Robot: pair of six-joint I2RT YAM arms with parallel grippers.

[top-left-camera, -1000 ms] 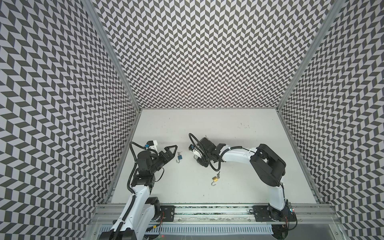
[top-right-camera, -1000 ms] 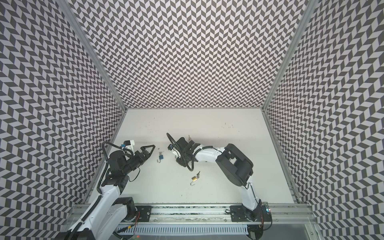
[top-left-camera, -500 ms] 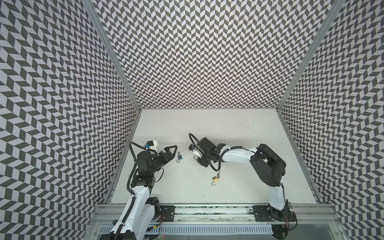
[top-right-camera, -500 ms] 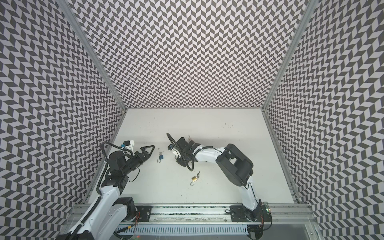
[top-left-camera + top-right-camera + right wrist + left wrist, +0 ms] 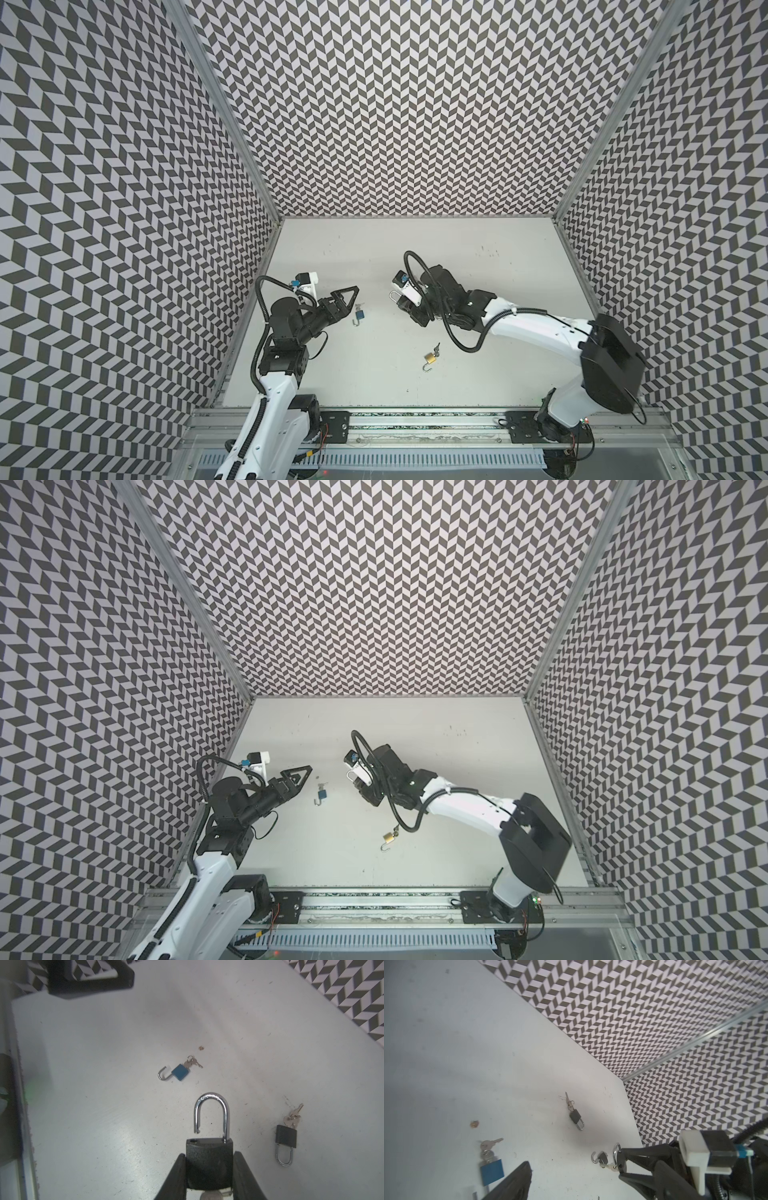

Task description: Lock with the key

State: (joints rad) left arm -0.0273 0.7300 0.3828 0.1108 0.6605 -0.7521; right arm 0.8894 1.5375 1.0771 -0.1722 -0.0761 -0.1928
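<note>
In both top views the right claw (image 5: 402, 305) is clamped on a black padlock (image 5: 393, 296). Only the lock's shiny shackle (image 5: 352, 776) shows past the fingers, and it points toward the left arm's side. The left claw (image 5: 351, 304) has its fingers spread wide and holds nothing. It is aimed back at the right claw but is well apart from it. A blue padlock (image 5: 360, 326) lies on the table (image 5: 478, 374) just beside the left claw's tips. A brass padlock (image 5: 430, 357) lies nearer the front rail.

From the left wrist we see both of that claw's own fingers (image 5: 512, 1182), one next to the blue padlock and the other in front of the right claw. Across bare table, the shackle pokes out of the right claw.

From the right wrist the grip is plain: the two fingers squeeze the edges of the black body. The shackle stands raised with one leg out of its hole, so the lock is not yet shut. The lock's long axis runs straight out along the claw. A round silver shape at the lock's bottom end, deep between the fingers, is what we take for the key (image 5: 209, 1195), though we cannot be sure. A small dark padlock (image 5: 285, 1136) with keys lies on the table nearby.

We judge that the free left arm faces the shackle end. The key end is tucked back toward the right wrist and looks harder to reach.
</note>
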